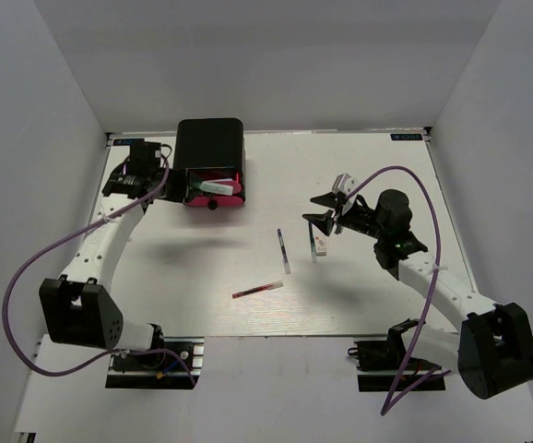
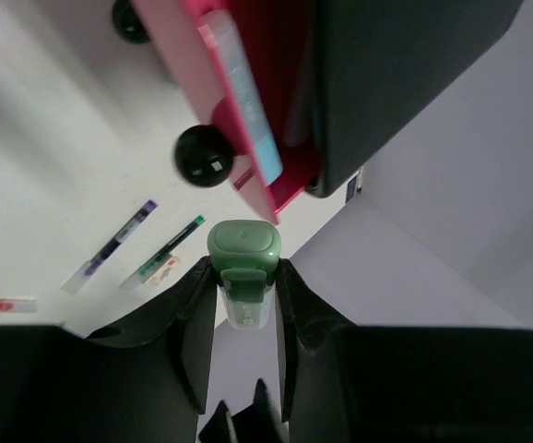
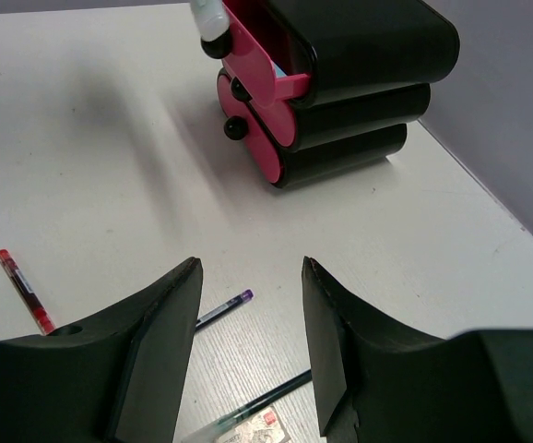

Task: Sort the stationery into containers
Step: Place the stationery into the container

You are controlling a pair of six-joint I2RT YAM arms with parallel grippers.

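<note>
The green marker (image 2: 243, 247) is clamped in my left pincer (image 2: 244, 272), its green end poking past the fingertips. It sits just off the front left corner of the black box (image 1: 209, 148). The box's top drawer (image 1: 217, 192) stands pulled out, with a light-blue marker (image 2: 248, 101) lying in it. Well in front of the box, off to its right, lie two thin dark pens (image 1: 284, 251) and, farther out, the red pen (image 1: 257, 289). My right pincer (image 3: 251, 268) hangs above the dark pens, spread wide and holding nothing.
</note>
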